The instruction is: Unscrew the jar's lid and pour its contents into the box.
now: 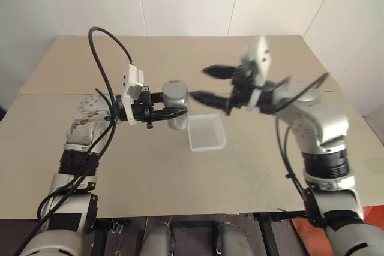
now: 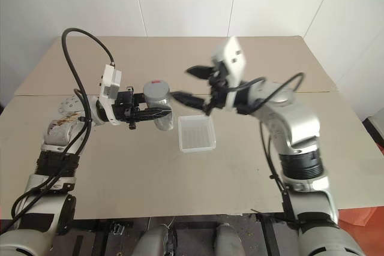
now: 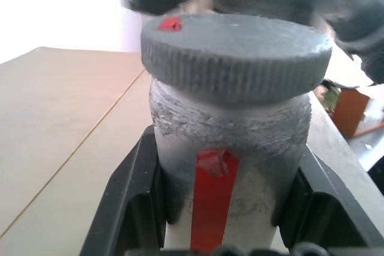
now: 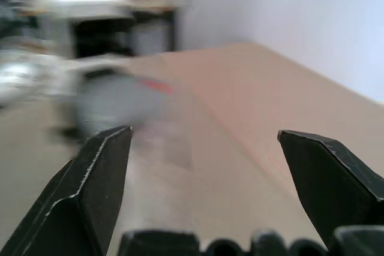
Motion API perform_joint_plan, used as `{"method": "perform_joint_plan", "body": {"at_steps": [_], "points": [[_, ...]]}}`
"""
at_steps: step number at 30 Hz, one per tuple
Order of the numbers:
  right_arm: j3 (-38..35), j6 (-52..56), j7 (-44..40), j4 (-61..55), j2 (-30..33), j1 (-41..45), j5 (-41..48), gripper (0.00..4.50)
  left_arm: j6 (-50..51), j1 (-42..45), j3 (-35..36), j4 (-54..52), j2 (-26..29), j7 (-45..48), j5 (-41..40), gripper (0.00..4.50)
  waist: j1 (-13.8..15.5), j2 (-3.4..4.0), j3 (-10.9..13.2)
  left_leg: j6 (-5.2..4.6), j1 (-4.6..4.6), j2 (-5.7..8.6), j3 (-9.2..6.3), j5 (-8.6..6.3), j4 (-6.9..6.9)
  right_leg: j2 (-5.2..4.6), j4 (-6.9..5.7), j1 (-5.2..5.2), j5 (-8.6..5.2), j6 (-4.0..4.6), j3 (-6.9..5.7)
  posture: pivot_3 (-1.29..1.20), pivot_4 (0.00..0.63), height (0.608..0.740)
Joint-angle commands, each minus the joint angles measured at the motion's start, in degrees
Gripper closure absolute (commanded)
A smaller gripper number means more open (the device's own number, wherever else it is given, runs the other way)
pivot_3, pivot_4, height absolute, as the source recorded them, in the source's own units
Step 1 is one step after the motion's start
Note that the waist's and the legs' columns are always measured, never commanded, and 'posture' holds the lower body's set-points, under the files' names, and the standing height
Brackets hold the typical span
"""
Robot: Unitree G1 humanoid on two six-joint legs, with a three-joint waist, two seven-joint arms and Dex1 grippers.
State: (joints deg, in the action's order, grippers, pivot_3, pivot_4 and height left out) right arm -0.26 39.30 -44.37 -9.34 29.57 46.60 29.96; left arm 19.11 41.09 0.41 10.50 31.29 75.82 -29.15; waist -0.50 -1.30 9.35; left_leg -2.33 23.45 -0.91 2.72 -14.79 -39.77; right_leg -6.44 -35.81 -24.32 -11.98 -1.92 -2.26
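At frame centre the left pincer (image 1: 171,112) clamps the jar (image 1: 176,112) upright above the tabletop (image 1: 252,166), box (image 1: 206,132) just right. The right pincer (image 1: 207,83) (spread wide) should square its 2 fingers around the lid (image 1: 174,89) before twisting.

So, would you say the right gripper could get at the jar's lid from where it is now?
Probably yes. The right gripper is open and sits just beside the lid, with nothing between them. The left gripper clamps the jar lower on its body, leaving the lid exposed to the left of the box.
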Motion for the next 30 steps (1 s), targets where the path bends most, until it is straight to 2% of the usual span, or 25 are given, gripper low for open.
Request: {"method": "perform_joint_plan", "body": {"at_steps": [1, 6, 11, 20, 25, 30], "points": [[-0.5, -1.4, -0.8, -2.5, 0.1, -0.4, 0.7, 0.02, -0.4, 0.5, 0.4, -2.0, -0.2, 0.2, -0.7, 2.58, -0.1, 0.00, 0.0, 0.00, 0.00, -0.01, 0.00, 0.00, 0.00, 0.01, -0.01, 0.00, 0.00, 0.00, 0.00, 0.00, 0.150, 0.740], [0.5, -0.6, -2.6, -6.0, -0.1, -1.3, 2.1, 0.02, -1.0, 0.9, -0.1, -0.9, -1.3, -0.4, -0.2, 2.58, -0.2, 0.00, 0.0, 0.00, 0.00, -0.01, 0.00, 0.00, 0.00, 0.02, -0.02, 0.00, 0.00, 0.00, 0.01, 0.00, 0.150, 0.740], [3.0, 1.0, -1.6, -10.4, -2.8, -0.4, 4.0, 0.02, -2.1, 1.9, -1.1, 1.1, -3.3, -0.8, 1.0, 2.58, -0.2, 0.00, 0.0, 0.00, 0.00, -0.01, 0.00, 0.00, -0.01, 0.01, -0.02, 0.00, 0.00, 0.00, 0.01, 0.00, 0.150, 0.740], [10.4, -0.3, 5.8, -6.2, -8.2, 3.6, -5.3, 0.02, -2.2, 3.3, -1.4, 2.1, -4.5, -0.1, 1.3, 2.58, -0.2, 0.00, 0.0, 0.00, 0.01, 0.02, -0.01, 0.00, -0.04, 0.01, -0.03, 0.00, 0.00, 0.00, 0.00, 0.00, 0.150, 0.740], [8.2, -0.5, 6.5, -4.3, -9.0, 4.1, -5.8, 0.02, -1.7, 2.5, -0.9, 1.1, -3.4, -0.2, 1.0, 2.58, -0.2, 0.00, 0.0, 0.00, 0.01, 0.01, -0.02, 0.00, -0.02, 0.01, -0.03, -0.01, 0.00, 0.00, -0.01, 0.00, 0.150, 0.740], [6.1, -0.5, 5.4, -4.2, -7.0, 3.0, -5.1, 0.02, -1.5, 1.5, -0.4, 0.6, -2.4, -0.7, 0.9, 2.58, -0.2, 0.00, 0.0, 0.00, 0.01, 0.01, -0.02, 0.00, -0.03, 0.01, -0.03, -0.01, 0.00, 0.00, 0.00, 0.00, 0.150, 0.740]]}}
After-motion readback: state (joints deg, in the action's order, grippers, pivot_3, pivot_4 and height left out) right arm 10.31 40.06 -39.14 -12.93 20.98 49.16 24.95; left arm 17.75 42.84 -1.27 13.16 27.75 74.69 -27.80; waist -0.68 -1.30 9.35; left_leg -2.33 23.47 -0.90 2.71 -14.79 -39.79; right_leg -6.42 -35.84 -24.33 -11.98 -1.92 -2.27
